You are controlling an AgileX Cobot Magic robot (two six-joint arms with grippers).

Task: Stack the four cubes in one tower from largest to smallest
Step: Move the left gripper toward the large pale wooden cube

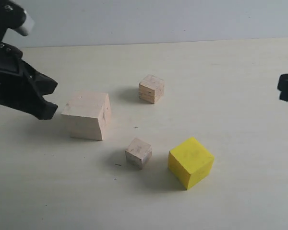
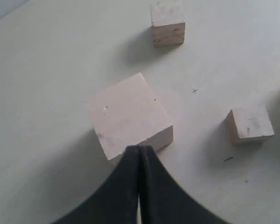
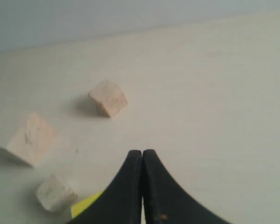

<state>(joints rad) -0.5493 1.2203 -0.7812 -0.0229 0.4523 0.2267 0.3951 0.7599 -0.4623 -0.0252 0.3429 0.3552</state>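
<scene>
All of the cubes lie apart on the pale table (image 1: 230, 86). The large pale wooden cube (image 1: 87, 115) (image 2: 129, 115) (image 3: 31, 138) stands left of centre. Behind it sits a small wooden cube (image 1: 151, 88) (image 2: 167, 23) (image 3: 108, 97). The smaller greyish cube (image 1: 138, 152) (image 2: 249, 123) (image 3: 55, 192) lies in front, beside the yellow cube (image 1: 190, 162) (image 3: 85, 204). My left gripper (image 1: 50, 99) (image 2: 139, 148) is shut and empty, its tips just left of the large cube. At the right edge, my right gripper (image 1: 280, 89) (image 3: 142, 152) is shut and empty, away from the cubes.
A grey wall (image 1: 158, 19) backs the table's far edge. Small dark marks (image 1: 136, 127) dot the tabletop between the cubes.
</scene>
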